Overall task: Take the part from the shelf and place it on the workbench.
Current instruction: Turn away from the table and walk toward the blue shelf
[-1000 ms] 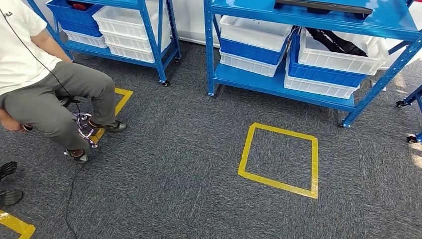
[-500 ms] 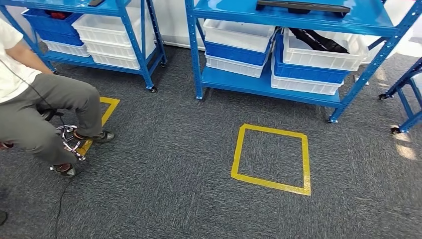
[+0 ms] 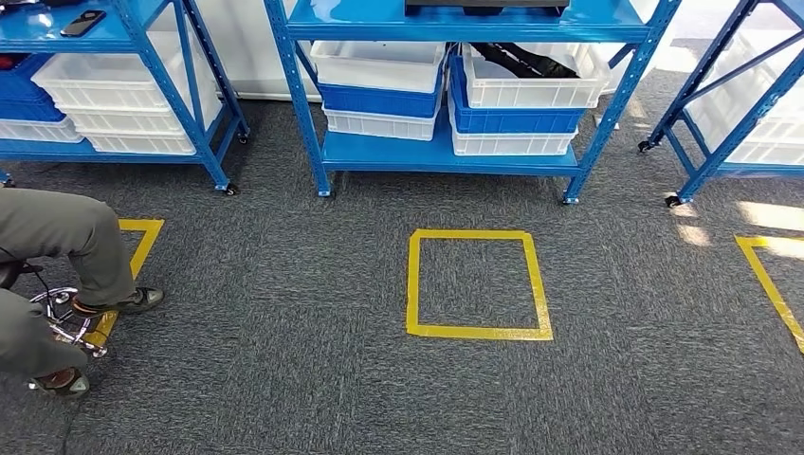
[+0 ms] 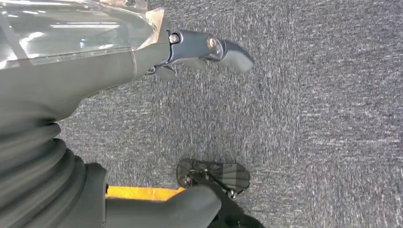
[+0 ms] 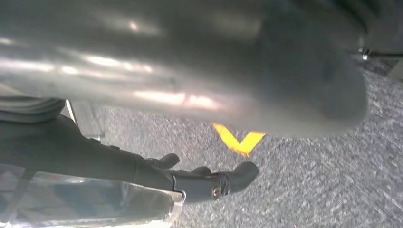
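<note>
A blue shelf rack (image 3: 446, 152) stands straight ahead in the head view. On its upper board lies a flat black part (image 3: 486, 6), cut off by the picture's edge. Below it, a white bin (image 3: 524, 87) holds a long black item (image 3: 517, 59). My left hand (image 4: 202, 48) hangs over grey carpet with its fingers stretched out and nothing in them. In the right wrist view my right hand (image 5: 211, 183) also hangs over the carpet, fingers extended and empty.
A yellow tape square (image 3: 476, 284) marks the carpet before the rack. A seated person (image 3: 52, 256) is at the left on a wheeled stool. More blue racks stand at left (image 3: 142, 142) and right (image 3: 730, 123). White and blue bins (image 3: 379, 90) fill the lower shelves.
The whole picture has shifted left and squared up to the middle rack: the camera has turned right. The person now sits at the left edge. More of the right-hand rack has come into view.
</note>
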### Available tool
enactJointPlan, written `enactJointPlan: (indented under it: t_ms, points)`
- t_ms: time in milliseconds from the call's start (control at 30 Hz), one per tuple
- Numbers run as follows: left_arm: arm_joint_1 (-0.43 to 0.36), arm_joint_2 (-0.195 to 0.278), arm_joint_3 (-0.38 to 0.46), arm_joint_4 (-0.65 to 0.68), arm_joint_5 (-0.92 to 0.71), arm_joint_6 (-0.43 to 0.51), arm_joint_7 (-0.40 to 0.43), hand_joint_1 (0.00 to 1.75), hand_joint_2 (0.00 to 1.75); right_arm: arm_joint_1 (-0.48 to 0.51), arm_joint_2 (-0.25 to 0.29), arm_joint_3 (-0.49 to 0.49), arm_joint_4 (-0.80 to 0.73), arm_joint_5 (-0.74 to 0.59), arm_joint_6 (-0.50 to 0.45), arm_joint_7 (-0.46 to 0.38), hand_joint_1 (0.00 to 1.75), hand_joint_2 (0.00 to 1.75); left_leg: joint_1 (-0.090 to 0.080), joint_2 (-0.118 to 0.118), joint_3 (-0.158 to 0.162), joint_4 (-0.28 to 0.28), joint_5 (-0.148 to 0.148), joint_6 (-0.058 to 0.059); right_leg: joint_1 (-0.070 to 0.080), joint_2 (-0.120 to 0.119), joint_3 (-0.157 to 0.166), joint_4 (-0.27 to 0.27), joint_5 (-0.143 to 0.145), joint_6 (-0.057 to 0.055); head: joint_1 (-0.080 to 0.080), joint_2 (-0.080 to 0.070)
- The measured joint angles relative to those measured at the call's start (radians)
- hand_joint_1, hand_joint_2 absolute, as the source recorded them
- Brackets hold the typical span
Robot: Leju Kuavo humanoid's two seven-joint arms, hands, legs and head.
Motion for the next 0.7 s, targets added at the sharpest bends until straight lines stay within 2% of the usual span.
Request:
enactJointPlan:
  t_ms: [67,100,133,200,233,267,333,367,400,433,500,533,600,667,700]
  points:
    - [-0.001,-0.002,0.0,0.0,0.0,0.001,0.0,0.0,1.75,0.002,-0.001,0.0,0.0,0.003,0.0,0.0,0.0,1.31,0.001,0.02,0.011,-0.025,0.013,0.012,0.008,-0.033,-0.017,0.028,-0.013,0.004,0.003,0.0]
    - [-0.001,-0.002,0.0,0.0,0.0,0.002,0.001,0.0,1.75,0.001,-0.002,0.0,0.0,0.006,0.0,0.0,0.0,1.31,0.001,0.031,0.015,-0.036,0.019,0.017,0.012,-0.058,-0.038,0.07,-0.034,-0.001,0.006,0.0]
    - [0.0,-0.002,0.0,0.0,0.0,0.002,0.002,0.0,1.75,0.0,-0.003,0.0,0.0,0.008,-0.001,0.0,0.0,0.87,-0.003,0.042,0.017,-0.038,0.021,0.02,0.014,-0.083,-0.065,0.128,-0.062,-0.008,0.008,0.0]
    - [0.002,-0.001,0.0,0.0,-0.002,0.002,0.003,0.0,1.75,-0.003,-0.005,0.0,0.0,0.01,-0.001,-0.001,0.0,0.0,-0.01,0.063,0.015,-0.038,0.022,0.024,0.015,-0.101,-0.115,0.239,-0.107,-0.012,0.01,0.0]
    - [0.002,-0.002,0.0,0.0,-0.004,0.002,0.003,0.0,1.75,-0.002,-0.006,0.0,0.0,0.011,-0.001,-0.001,0.0,0.0,-0.012,0.07,0.015,-0.038,0.021,0.024,0.015,-0.104,-0.119,0.256,-0.111,-0.008,0.011,0.0]
    - [0.002,-0.002,0.0,0.0,-0.005,0.002,0.003,0.0,1.75,0.0,-0.007,0.0,0.0,0.011,-0.001,-0.001,0.0,0.0,-0.014,0.075,0.015,-0.037,0.021,0.024,0.015,-0.105,-0.104,0.236,-0.1,0.0,0.011,0.0]
    - [0.001,-0.003,0.0,0.0,-0.009,0.001,0.003,0.0,1.75,0.001,-0.01,0.0,0.0,0.011,-0.001,-0.001,0.0,0.0,-0.016,0.08,0.015,-0.033,0.02,0.022,0.015,-0.108,-0.026,0.103,-0.054,0.013,0.011,0.0]
    - [0.0,-0.004,0.0,0.0,-0.01,0.0,0.003,0.0,1.75,0.001,-0.01,0.0,0.0,0.011,-0.001,-0.001,0.0,0.0,-0.019,0.081,0.013,-0.029,0.018,0.019,0.017,-0.11,0.01,0.038,-0.036,0.011,0.011,0.0]
    - [0.0,-0.004,0.0,0.0,-0.011,0.0,0.003,0.0,1.31,0.0,-0.01,0.0,0.0,0.011,-0.001,-0.001,0.0,0.0,-0.022,0.081,0.012,-0.025,0.016,0.016,0.019,-0.112,0.034,-0.007,-0.025,0.007,0.01,0.0]
    - [-0.001,-0.004,0.0,0.0,-0.011,0.0,0.002,0.0,0.87,0.0,-0.01,0.0,0.0,0.011,0.0,-0.001,0.0,0.0,-0.025,0.082,0.011,-0.022,0.014,0.012,0.021,-0.112,0.043,-0.027,-0.021,0.0,0.01,0.0]
    - [-0.002,-0.004,0.0,0.0,-0.013,-0.001,0.001,0.0,0.0,0.001,-0.01,0.0,0.0,0.011,0.002,-0.002,0.0,0.0,-0.025,0.081,0.01,-0.02,0.013,0.006,0.022,-0.111,0.043,-0.029,-0.018,-0.011,0.009,0.0]
    - [-0.002,-0.003,0.0,0.0,-0.015,-0.001,-0.002,0.0,0.0,0.001,-0.009,0.0,0.0,0.011,0.005,-0.004,0.0,0.0,-0.023,0.08,0.008,-0.016,0.011,0.003,0.018,-0.111,0.045,-0.031,-0.016,-0.015,0.009,0.0]
    - [-0.003,-0.001,0.0,0.0,-0.019,-0.001,-0.008,0.0,0.0,0.001,-0.008,0.0,0.0,0.007,0.008,-0.007,0.0,0.0,-0.017,0.079,-0.017,0.04,-0.029,-0.011,0.008,-0.112,0.049,-0.034,-0.01,-0.024,0.005,0.0]
    - [-0.003,-0.001,0.0,0.0,-0.021,-0.002,-0.01,0.0,0.0,0.001,-0.007,0.0,0.0,0.003,0.009,-0.008,0.0,0.0,-0.006,0.078,-0.076,0.169,-0.102,-0.03,0.006,-0.113,0.047,-0.035,-0.008,-0.03,0.0,0.0]
    - [-0.003,-0.001,0.0,0.0,-0.022,-0.002,-0.009,0.0,0.0,0.002,-0.007,0.0,0.0,0.002,0.009,-0.008,0.0,0.0,0.0,0.078,-0.103,0.227,-0.124,-0.037,0.006,-0.113,0.046,-0.035,-0.008,-0.03,0.0,0.0]
